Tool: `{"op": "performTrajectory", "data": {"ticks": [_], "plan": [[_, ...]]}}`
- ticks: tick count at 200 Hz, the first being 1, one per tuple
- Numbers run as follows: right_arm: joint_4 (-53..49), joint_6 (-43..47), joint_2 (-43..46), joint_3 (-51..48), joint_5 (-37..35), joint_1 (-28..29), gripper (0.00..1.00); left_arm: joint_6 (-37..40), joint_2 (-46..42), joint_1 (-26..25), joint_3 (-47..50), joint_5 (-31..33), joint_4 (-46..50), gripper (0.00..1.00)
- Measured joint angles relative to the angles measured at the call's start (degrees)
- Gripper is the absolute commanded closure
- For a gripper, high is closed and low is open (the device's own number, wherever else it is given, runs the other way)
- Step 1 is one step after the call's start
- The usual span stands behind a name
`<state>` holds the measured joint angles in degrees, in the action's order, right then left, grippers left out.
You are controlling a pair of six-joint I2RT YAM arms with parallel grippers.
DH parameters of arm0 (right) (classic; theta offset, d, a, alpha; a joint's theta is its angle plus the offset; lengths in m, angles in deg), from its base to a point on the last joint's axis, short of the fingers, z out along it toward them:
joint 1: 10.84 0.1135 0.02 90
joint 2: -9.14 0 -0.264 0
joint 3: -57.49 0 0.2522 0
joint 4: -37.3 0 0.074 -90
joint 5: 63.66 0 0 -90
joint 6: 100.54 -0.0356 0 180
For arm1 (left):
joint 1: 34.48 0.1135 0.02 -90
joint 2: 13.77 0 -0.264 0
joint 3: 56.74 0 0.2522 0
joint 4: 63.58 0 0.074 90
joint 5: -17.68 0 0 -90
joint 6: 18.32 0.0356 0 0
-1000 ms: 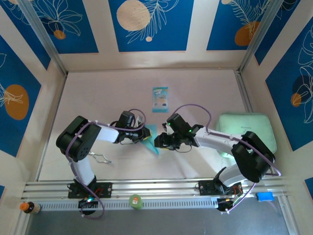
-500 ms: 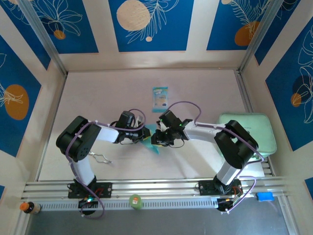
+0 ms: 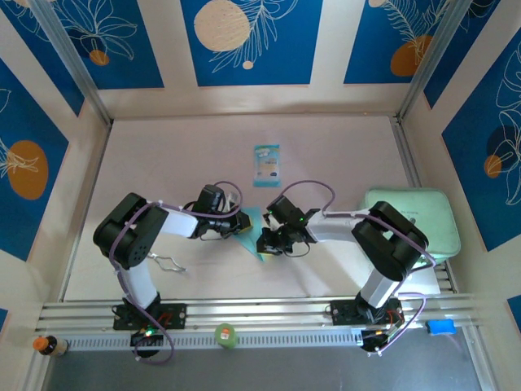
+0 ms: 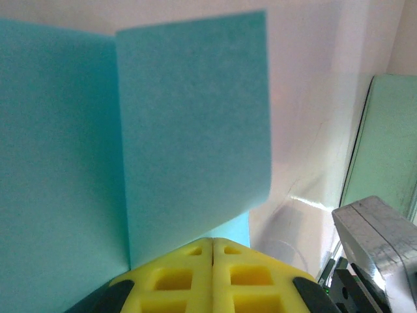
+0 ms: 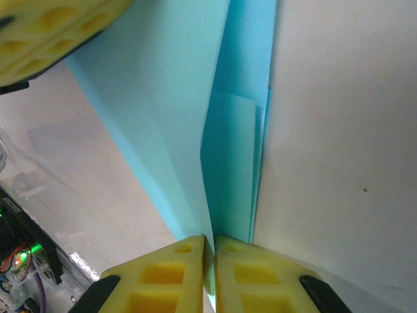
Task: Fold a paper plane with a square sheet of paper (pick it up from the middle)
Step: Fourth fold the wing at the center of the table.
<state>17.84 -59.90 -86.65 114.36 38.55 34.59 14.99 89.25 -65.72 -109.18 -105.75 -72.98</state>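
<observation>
I see left gripper [image 4: 213, 243] pinched shut on the partly folded thin light-blue paper sheet [image 4: 189, 130]; right gripper [image 5: 210, 242] clamped on its creased edge, opposite.

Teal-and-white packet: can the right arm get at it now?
Probably not yet. Open table lies between the packet and the right end effector, but that is shut on the blue paper and would need to let go first.
</observation>
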Motion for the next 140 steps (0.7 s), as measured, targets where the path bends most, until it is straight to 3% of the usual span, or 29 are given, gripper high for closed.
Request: {"op": "performTrajectory", "data": {"ticks": [78,140], "plan": [[-2.1,1.2,1.9,0.7,-2.6,0.6,0.75,0.0,0.0,0.0,0.0,0.0,0.0,0.99],[-0.8,0.6,1.6,-0.3,-4.3,2.1,0.86,0.0,0.0,0.0,0.0,0.0,0.0,0.99]]}}
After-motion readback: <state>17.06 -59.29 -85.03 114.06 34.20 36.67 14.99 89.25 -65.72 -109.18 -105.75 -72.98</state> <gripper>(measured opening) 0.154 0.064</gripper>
